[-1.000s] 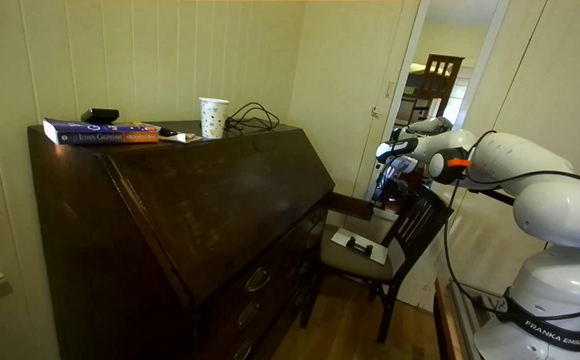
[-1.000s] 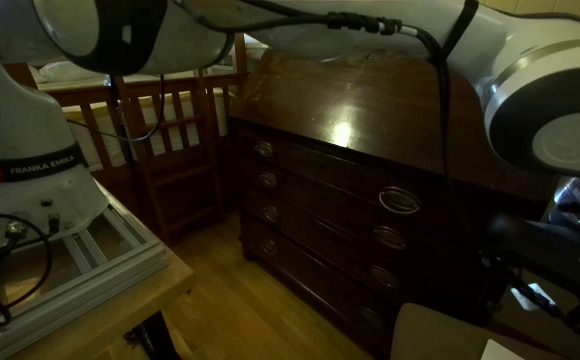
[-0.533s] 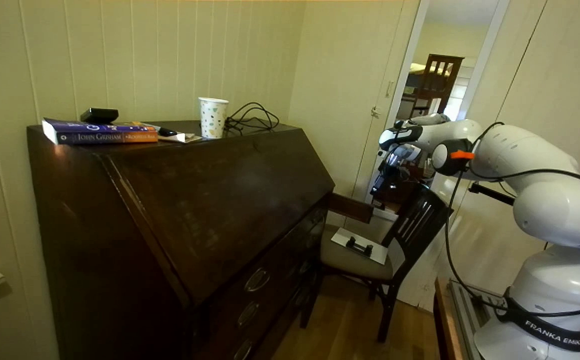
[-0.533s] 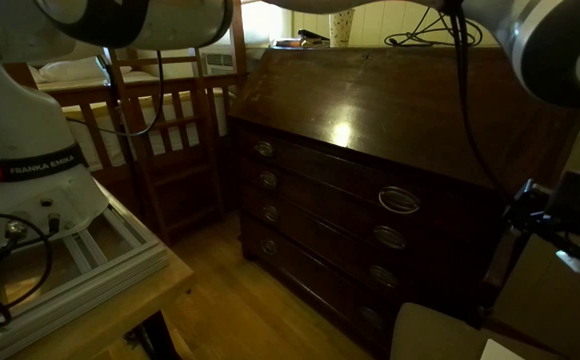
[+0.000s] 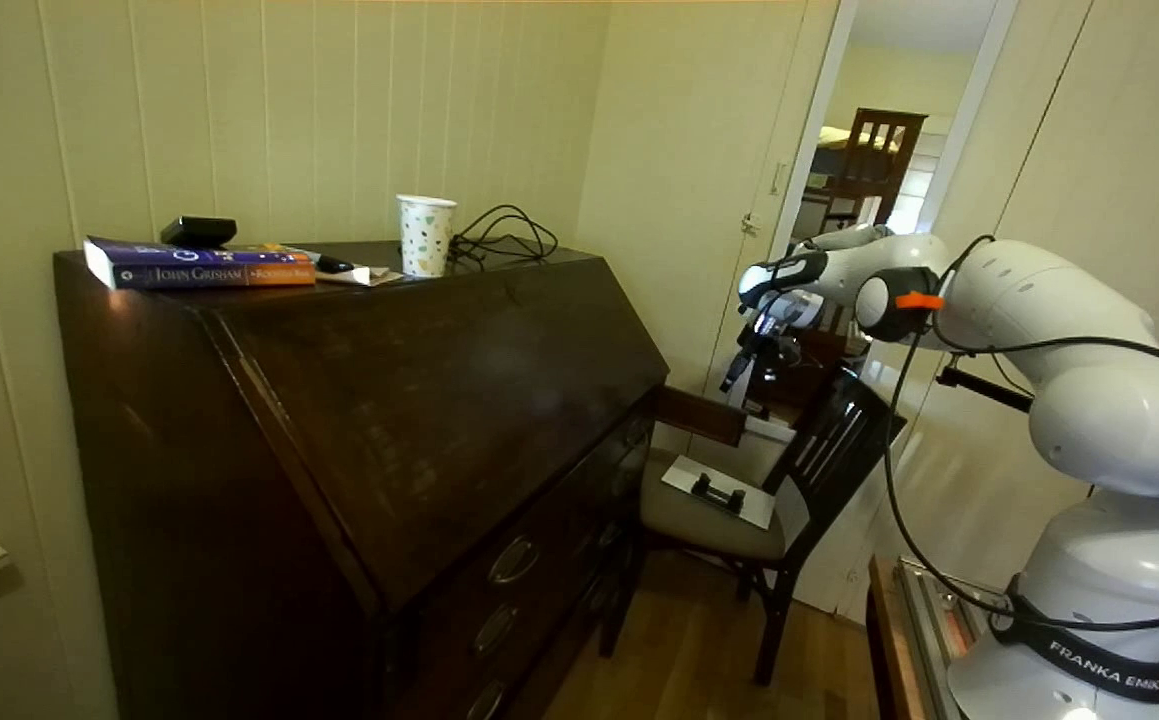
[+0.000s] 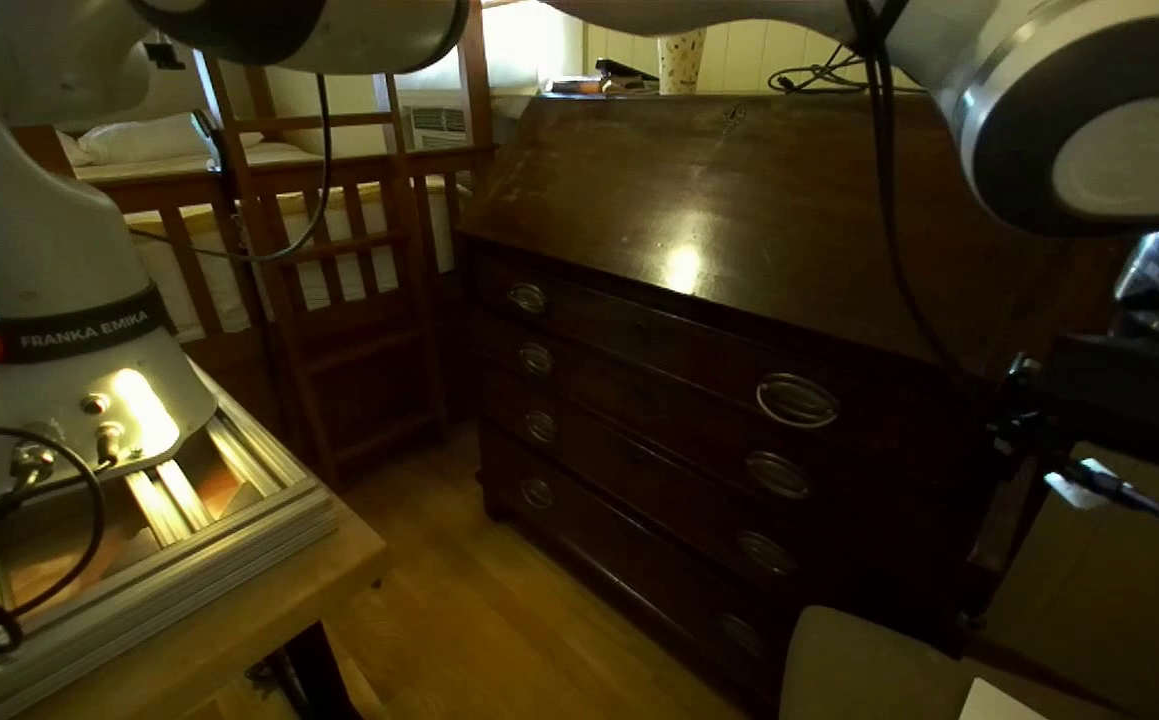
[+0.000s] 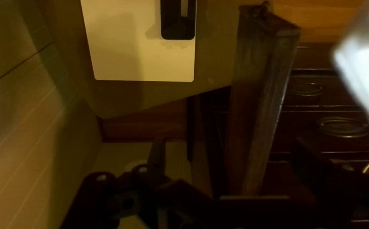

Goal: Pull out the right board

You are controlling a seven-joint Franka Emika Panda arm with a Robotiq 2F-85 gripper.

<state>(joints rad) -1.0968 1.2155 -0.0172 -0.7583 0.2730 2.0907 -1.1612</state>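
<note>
The right board [image 5: 699, 415] is a narrow dark-brown wooden bar. It sticks out from the far right of the dark desk, above the chair seat. In the wrist view the board [image 7: 260, 95] runs lengthwise from the upper right of centre down between my fingers. In an exterior view part of the board [image 6: 1004, 520] shows dimly below the gripper. My gripper [image 5: 729, 385] is just above the board, tilted toward the desk, and looks apart from it. In the wrist view the gripper [image 7: 229, 143] is open, one dark finger on each side of the board, holding nothing.
A dark chair [image 5: 819, 460] stands under the board, with a white plate with a black handle [image 5: 674, 475] on its seat. The desk's flat top [image 5: 459, 400] bears a book [image 5: 214, 270], a cup [image 5: 427, 238] and cables [image 5: 509, 240]. A mirror [image 5: 899, 100] stands behind the arm.
My gripper has risen from beside the board's outer end, then moved and tilted toward the desk above it. The board has not visibly moved. A light now falls on the robot base.
</note>
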